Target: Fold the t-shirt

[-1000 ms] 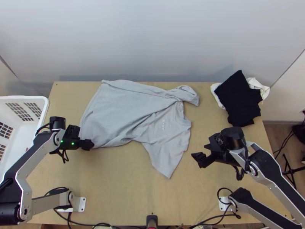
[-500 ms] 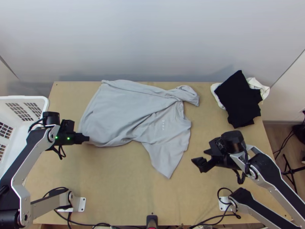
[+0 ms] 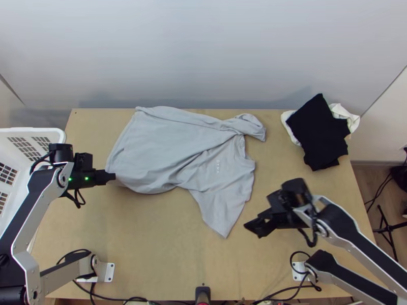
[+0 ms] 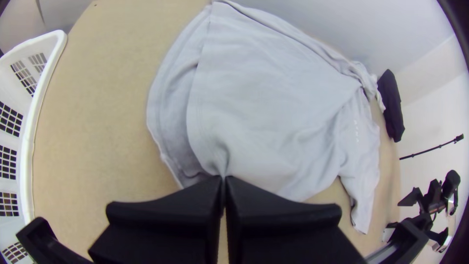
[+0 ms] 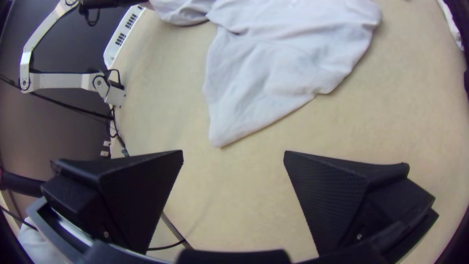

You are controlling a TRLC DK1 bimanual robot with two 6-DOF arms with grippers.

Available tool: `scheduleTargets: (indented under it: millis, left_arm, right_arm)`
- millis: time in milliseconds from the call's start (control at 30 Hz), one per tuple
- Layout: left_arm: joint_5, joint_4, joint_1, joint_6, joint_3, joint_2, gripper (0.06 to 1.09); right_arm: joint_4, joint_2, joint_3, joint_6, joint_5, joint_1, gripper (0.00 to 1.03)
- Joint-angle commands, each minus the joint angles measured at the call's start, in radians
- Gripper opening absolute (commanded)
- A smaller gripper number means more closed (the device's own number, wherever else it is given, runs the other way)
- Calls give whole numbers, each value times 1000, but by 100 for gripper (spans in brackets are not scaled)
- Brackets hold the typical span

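The light grey t-shirt (image 3: 168, 147) lies on the table with one side folded over and a sleeve pointing to the near edge. My left gripper (image 3: 113, 177) is at the shirt's left near corner; in the left wrist view the left gripper (image 4: 223, 180) is shut on the hem, with the shirt (image 4: 273, 98) creased towards its fingertips. To the right of the near sleeve, my right gripper (image 3: 253, 230) stands apart from the cloth. In the right wrist view the right gripper (image 5: 233, 152) is open with bare table between its fingers, the shirt's sleeve (image 5: 259, 88) beyond.
A white basket (image 3: 55, 133) stands at the table's left edge. Black folded cloth (image 3: 319, 133) lies on white cloth (image 3: 352, 116) at the far right corner. Bare wood (image 3: 163, 239) stretches along the table's near part.
The left gripper has moved left, drawing the shirt's near left corner slightly with it. The right gripper has shifted left and towards the near edge, closer to the sleeve.
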Motion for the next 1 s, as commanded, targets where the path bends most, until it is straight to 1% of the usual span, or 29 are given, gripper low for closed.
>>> scheduleTargets:
  millis: [0, 133, 233, 300, 467, 600, 700, 833, 900, 933, 967]
  left_arm:
    - [0, 0, -6, -13, -5, -18, 14]
    - [0, 0, -13, -13, -8, -45, 14]
    - [0, 1, -18, -21, -8, -52, 14]
    - [0, 1, -21, -24, -11, -59, 14]
    - [-1, 3, -24, -20, -30, -68, 14]
    - [-3, 3, -19, -13, -31, -78, 14]
    - [-3, 6, -12, -7, -31, -84, 14]
    - [-3, 6, -1, 5, -33, -84, 14]
    - [-3, 11, 1, 11, -39, -85, 14]
    - [-3, 14, 1, 11, -42, -84, 14]
    - [-3, 14, 1, 13, -45, -84, 14]
  right_arm:
    - [76, 150, -41, 27, 11, 119, 96]
    - [148, 236, -48, 41, 35, 191, 96]
    - [191, 285, -39, 43, 48, 221, 96]
    - [225, 317, -35, 59, 52, 237, 96]
    - [273, 391, -1, 69, 109, 286, 96]
    - [277, 444, 39, 63, 189, 323, 96]
    - [276, 472, 68, 63, 224, 335, 96]
    - [279, 522, 81, 33, 350, 384, 96]
    - [277, 542, 93, 33, 371, 396, 95]
    - [277, 552, 97, 33, 382, 404, 93]
    - [277, 558, 102, 30, 399, 412, 88]
